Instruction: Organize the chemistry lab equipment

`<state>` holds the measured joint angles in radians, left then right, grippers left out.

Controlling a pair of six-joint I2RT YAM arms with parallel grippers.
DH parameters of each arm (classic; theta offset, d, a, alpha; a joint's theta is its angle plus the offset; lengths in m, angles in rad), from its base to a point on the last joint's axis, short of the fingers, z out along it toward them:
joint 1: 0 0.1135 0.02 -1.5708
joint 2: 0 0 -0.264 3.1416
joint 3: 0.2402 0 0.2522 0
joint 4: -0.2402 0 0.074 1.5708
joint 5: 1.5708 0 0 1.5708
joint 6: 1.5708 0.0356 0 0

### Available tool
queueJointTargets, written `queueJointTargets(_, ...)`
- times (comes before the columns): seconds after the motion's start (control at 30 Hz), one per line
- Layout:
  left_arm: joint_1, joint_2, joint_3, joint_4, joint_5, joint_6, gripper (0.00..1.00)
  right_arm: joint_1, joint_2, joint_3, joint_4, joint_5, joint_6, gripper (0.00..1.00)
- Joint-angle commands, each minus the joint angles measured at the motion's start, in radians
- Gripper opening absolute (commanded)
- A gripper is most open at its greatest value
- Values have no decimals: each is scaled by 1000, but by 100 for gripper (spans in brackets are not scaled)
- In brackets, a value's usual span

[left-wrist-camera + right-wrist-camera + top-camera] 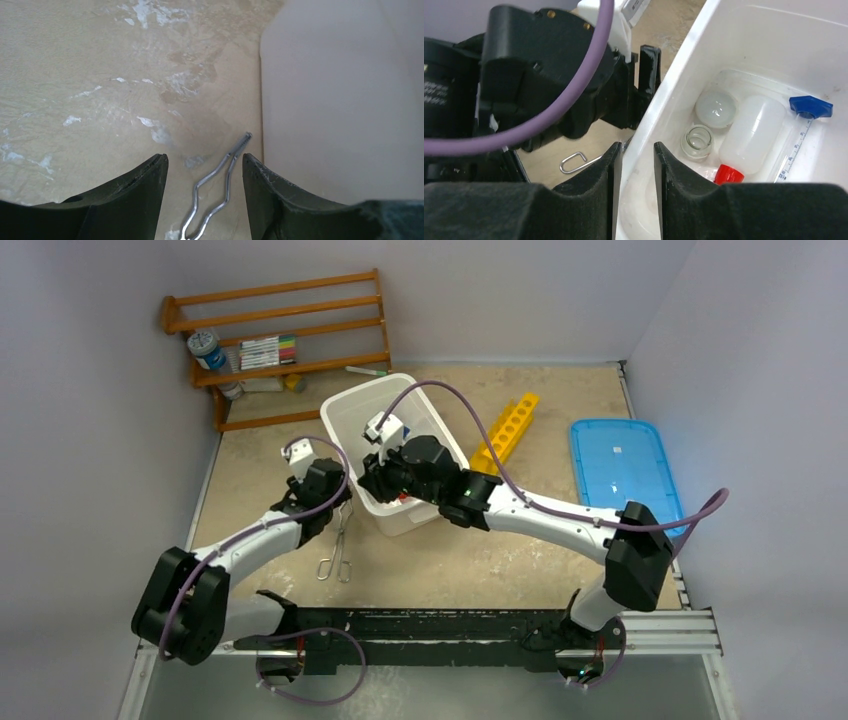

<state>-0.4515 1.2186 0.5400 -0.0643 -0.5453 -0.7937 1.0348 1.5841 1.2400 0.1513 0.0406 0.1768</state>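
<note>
Metal tongs [337, 545] lie on the table just left of the white bin [350, 400]. My left gripper [338, 508] hangs open above them; in its own view the tongs' tips [220, 185] show between the fingers [205, 160], beside the bin wall [340, 100]. My right gripper [637, 147] stands narrowly open astride the bin's left rim [704, 30], one finger outside, one inside, nothing held. In the bin lie a translucent bottle [751, 132] with a red cap, a small glass jar [697, 141], a round dish [715, 107] and a blue-ended tube [796, 137].
A wooden rack [280, 340] with coloured markers [267, 350] stands at the back left. A yellow holed rack [507, 430] lies right of the bin, and a blue lid [625, 465] further right. The left arm [539, 75] sits close beside my right fingers.
</note>
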Motion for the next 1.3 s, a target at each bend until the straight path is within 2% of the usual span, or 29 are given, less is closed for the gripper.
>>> queueJointTargets(0.0, 78, 57, 49, 72, 116, -16, 56, 29, -60, -17, 24, 40, 20, 30)
queueJointTargets(0.17, 78, 125, 111, 78, 121, -5, 56, 49, -97, -82, 13, 95, 78, 9)
queueJointTargets(0.23, 80, 127, 111, 79, 115, -4, 56, 47, -141, -113, -2, 133, 97, 9)
queueJointTargets(0.33, 80, 127, 99, 89, 114, -10, 56, 48, -213, -113, -93, 162, 121, 38)
queueJointTargets(0.43, 80, 135, 88, 104, 116, -15, 56, 48, -289, -122, -139, 189, 127, 55)
queueJointTargets(0.47, 80, 140, 85, 108, 116, -18, 56, 47, -312, -129, -148, 191, 131, 65)
queueJointTargets(0.57, 80, 146, 80, 124, 117, -31, 56, 46, -351, -146, -199, 291, 170, 80)
queueJointTargets(0.63, 79, 141, 78, 129, 120, -38, 56, 30, -360, -147, -259, 377, 218, 85)
queueJointTargets(0.7, 80, 122, 74, 128, 114, -45, 56, -17, -356, -126, -348, 417, 300, 84)
queueJointTargets(0.77, 80, 83, 67, 119, 87, -55, 56, -69, -359, -115, -406, 412, 376, 78)
queueJointTargets(0.97, 80, -77, 65, 71, -3, -68, 56, -82, -364, -150, -429, 416, 474, 64)
queueJointTargets(1.27, 80, -149, 193, 0, -77, -45, 61, -83, -381, -181, -430, 440, 531, 61)
